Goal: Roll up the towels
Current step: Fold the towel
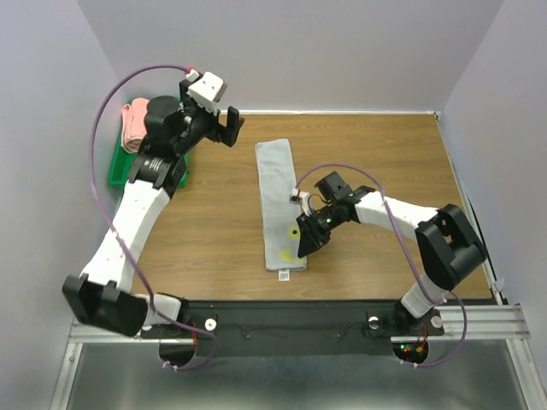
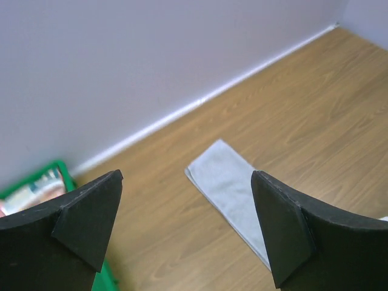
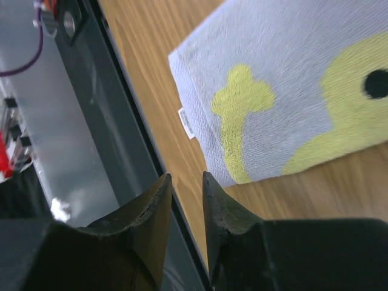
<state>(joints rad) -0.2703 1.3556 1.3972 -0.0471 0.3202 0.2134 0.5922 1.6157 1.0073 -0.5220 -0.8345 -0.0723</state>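
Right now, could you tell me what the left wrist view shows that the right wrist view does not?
Only the left wrist: the wall, a green bin, the plain end of the grey towel, and the left claw wide open. Only the right wrist: the towel's yellow-green pattern, white tag, black rail, and the right claw narrowly parted. Both: the towel on the wooden table.

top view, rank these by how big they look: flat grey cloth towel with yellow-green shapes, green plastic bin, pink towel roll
1. flat grey cloth towel with yellow-green shapes
2. green plastic bin, partly hidden, so its place is unsure
3. pink towel roll, also partly hidden
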